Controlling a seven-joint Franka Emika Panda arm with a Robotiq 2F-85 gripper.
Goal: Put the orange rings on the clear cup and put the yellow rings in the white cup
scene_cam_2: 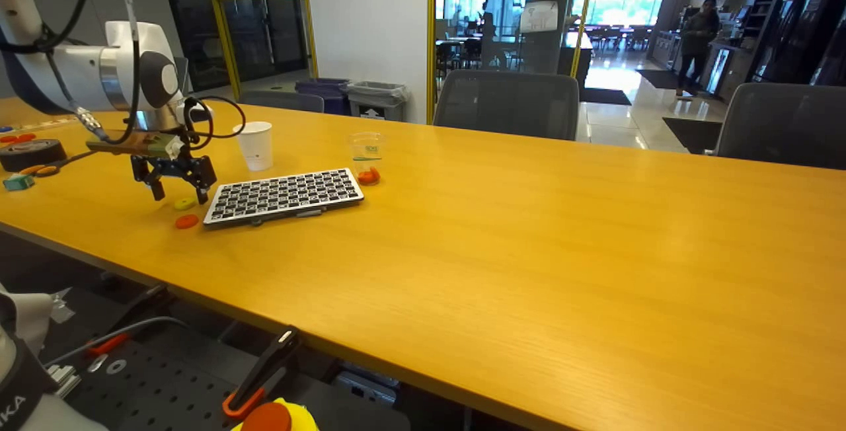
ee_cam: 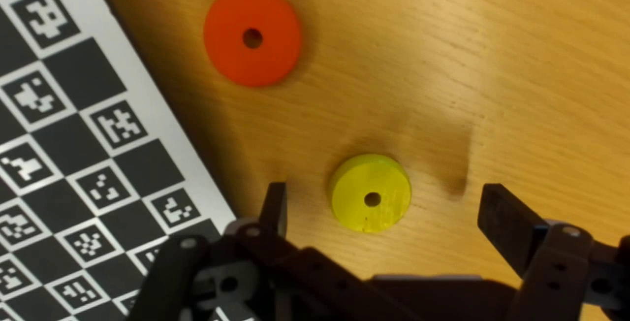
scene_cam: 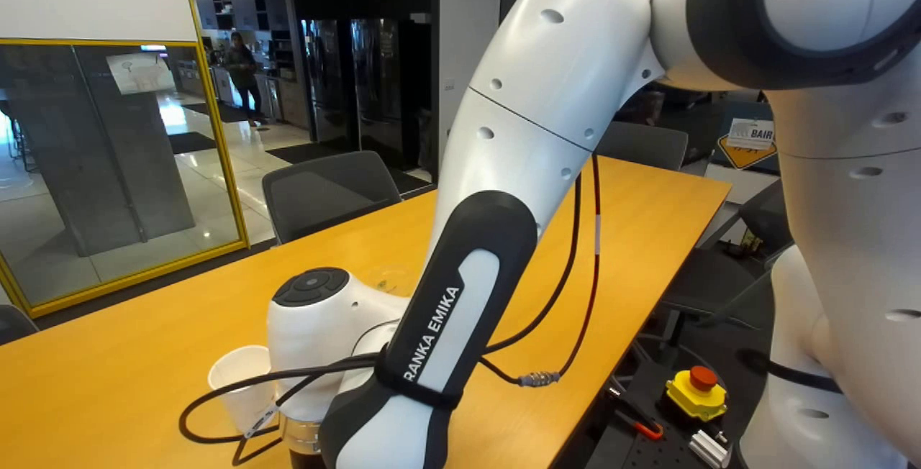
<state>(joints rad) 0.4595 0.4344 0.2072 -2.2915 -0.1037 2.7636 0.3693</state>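
Above a yellow ring [ee_cam: 360, 196] hangs the gripper [scene_cam_2: 180, 196]; agape.

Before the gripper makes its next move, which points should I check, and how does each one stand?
1. Gripper open: ok, its fingers stand apart.
2. Yellow ring between the fingers: ok, in the wrist view.
3. Fingers low enough to grasp it: cannot tell.
4. Finger clearance from the patterned board: cannot tell; one finger looks close to its edge in the wrist view.
5. White cup upright: ok; its inside cannot be seen.
6. Orange sorting complete: not ok; the clear cup holds orange rings, but one orange ring lies near the yellow one.
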